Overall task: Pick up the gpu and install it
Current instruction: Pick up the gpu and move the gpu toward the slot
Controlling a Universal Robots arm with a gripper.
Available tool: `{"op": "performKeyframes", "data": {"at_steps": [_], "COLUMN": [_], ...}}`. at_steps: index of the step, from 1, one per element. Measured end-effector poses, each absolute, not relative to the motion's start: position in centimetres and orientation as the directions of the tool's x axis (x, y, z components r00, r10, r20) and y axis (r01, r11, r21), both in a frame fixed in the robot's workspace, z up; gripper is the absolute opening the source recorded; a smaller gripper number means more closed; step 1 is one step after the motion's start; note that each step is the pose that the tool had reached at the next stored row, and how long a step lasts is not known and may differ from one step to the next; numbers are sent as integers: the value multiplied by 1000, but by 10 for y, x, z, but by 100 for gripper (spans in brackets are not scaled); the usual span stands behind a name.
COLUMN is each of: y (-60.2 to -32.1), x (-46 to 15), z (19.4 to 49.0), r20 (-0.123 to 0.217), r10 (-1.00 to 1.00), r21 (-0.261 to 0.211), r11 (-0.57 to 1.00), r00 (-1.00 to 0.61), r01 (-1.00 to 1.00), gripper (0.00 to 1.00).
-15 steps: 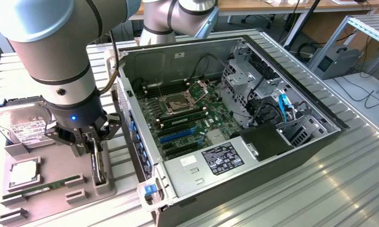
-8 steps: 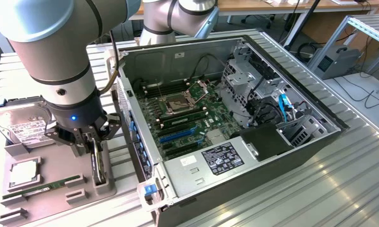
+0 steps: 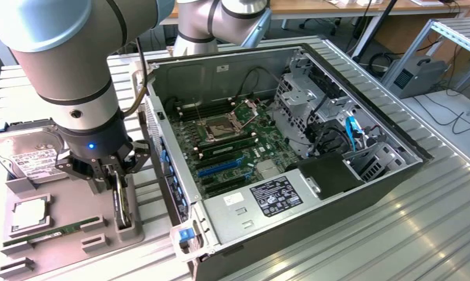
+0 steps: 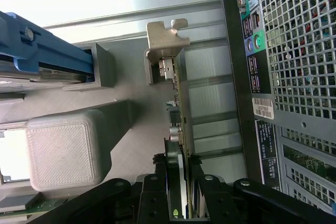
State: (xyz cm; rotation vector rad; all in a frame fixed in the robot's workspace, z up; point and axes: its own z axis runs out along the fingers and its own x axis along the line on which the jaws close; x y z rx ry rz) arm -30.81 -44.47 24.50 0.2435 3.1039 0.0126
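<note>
While the gpu (image 3: 125, 212) stands edge-on in the slot of a grey holder tray (image 3: 63, 193) on the desk (image 3: 391, 234), the claw (image 3: 119, 186) is lowered over it and pinches the card between its fingers. In the wrist view the claw (image 4: 185, 184) has one finger against each face of the gpu (image 4: 181, 93), and the card's silver bracket (image 4: 164, 43) is at the far end.

Surroundings: the tray also carries a hard drive (image 3: 28, 153), a processor (image 3: 30, 212) and a RAM stick (image 3: 51, 232), each in its own recess, apart from the card. The open computer case (image 3: 375, 111) lies just beside the tray, and its perforated rear wall (image 4: 294, 51) rises between the card and the interior.

Contents of the case: motherboard (image 3: 235, 140) with open processor socket (image 3: 219, 126) and blue expansion slot (image 3: 219, 167), a drive cage (image 3: 297, 99), and a labelled power supply (image 3: 274, 196).
</note>
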Motion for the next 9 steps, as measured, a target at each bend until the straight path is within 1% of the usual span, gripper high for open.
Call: {"op": "performKeyframes", "data": {"at_steps": [9], "y": [-445], "x": [-308], "z": [246], "r20": [-27], "r10": [156], "r21": [10], "r11": [988], "r00": [-987], "r01": [156], "gripper": [28]}}
